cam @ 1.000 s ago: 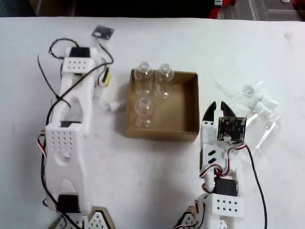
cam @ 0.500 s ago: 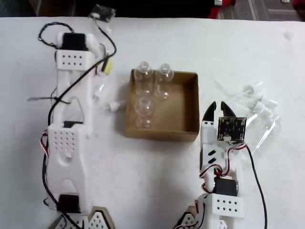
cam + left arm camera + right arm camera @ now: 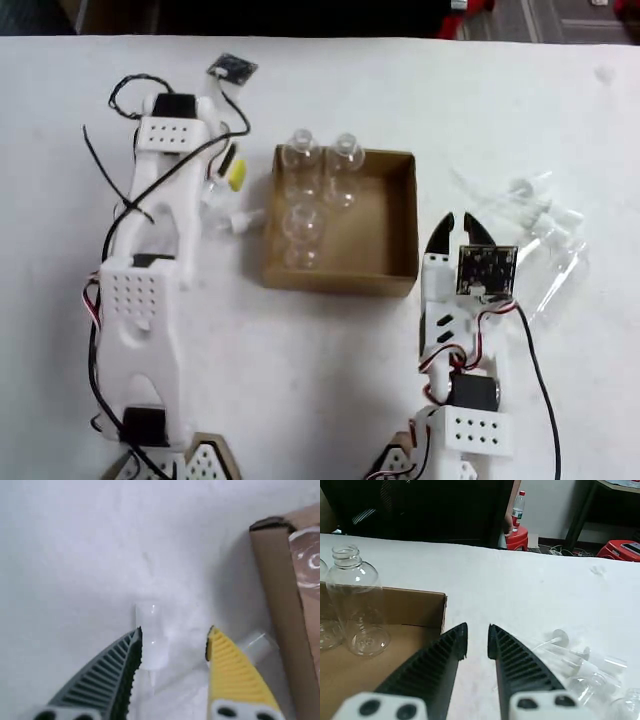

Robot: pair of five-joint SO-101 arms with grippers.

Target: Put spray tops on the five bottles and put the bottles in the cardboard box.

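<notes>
White table point(image 3: 330, 380) filled the scene for us, with dark furniture point(image 3: 420, 510) and a red stool point(image 3: 516, 537) in the room behind. Dead centre sat the box point(image 3: 340, 276), open side up. We counted three bottles point(image 3: 345, 157) inside: two against the far wall, one nearer the middle, on the left arm's side. Through the right wrist view we caught one of them standing upright, neck bare, no top on it.

Over to the left arm we went. Its left claw point(image 3: 175, 630) pointed down at the table just beside the box, and the fingers were wide apart, one grey, one yellow, clamped on nothing. Between them a spray top point(image 3: 150, 640) lay on the table, right up against the grey finger, with a clear gap to the yellow one. We also spotted a small clear piece point(image 3: 256, 642) past the yellow finger, between it and the box wall; what it was, we could not tell.

Across to the right arm. The right claw point(image 3: 477, 632) sat low near the box's near corner on that side, aimed across the table. Its black fingers were a narrow gap apart, and we saw nothing between them. Farther out on the right lay a pile point(image 3: 540, 240) of loose bottles and spray tops, jumbled together on the table, well apart from the box.
</notes>
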